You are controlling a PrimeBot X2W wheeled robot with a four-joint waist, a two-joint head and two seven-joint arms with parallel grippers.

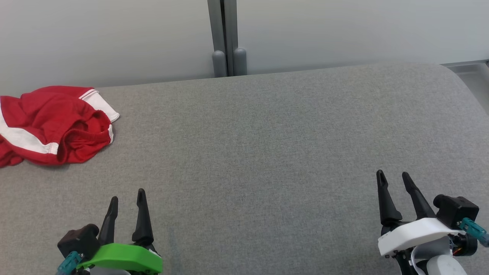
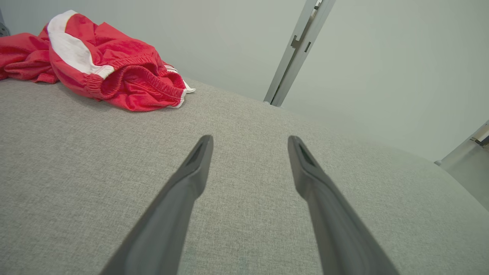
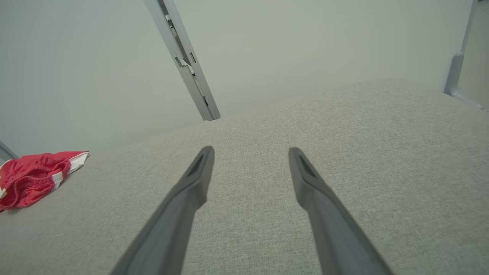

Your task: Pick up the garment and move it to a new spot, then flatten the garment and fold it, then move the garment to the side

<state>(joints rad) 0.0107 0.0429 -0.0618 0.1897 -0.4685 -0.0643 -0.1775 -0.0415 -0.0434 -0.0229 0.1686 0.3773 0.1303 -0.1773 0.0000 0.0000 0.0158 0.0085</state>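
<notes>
The garment [image 1: 53, 124] is a pair of red shorts with white stripes, lying crumpled at the far left of the grey fabric surface [image 1: 267, 152]. It also appears at the upper left of the left wrist view as the garment [image 2: 103, 63] and small at the left edge of the right wrist view as the garment [image 3: 34, 177]. My left gripper [image 1: 127, 195] hovers open near the front left, well short of the garment. My right gripper [image 1: 393, 175] stands open at the front right with nothing between its fingers. In the wrist views the left gripper [image 2: 250, 139] and right gripper [image 3: 251, 151] show spread fingers over bare fabric.
A pale wall runs behind the surface, with a grey vertical post [image 1: 226, 38] at its middle. The surface curves down at the far right edge [image 1: 470, 88]. Wide bare fabric lies between the grippers and the back.
</notes>
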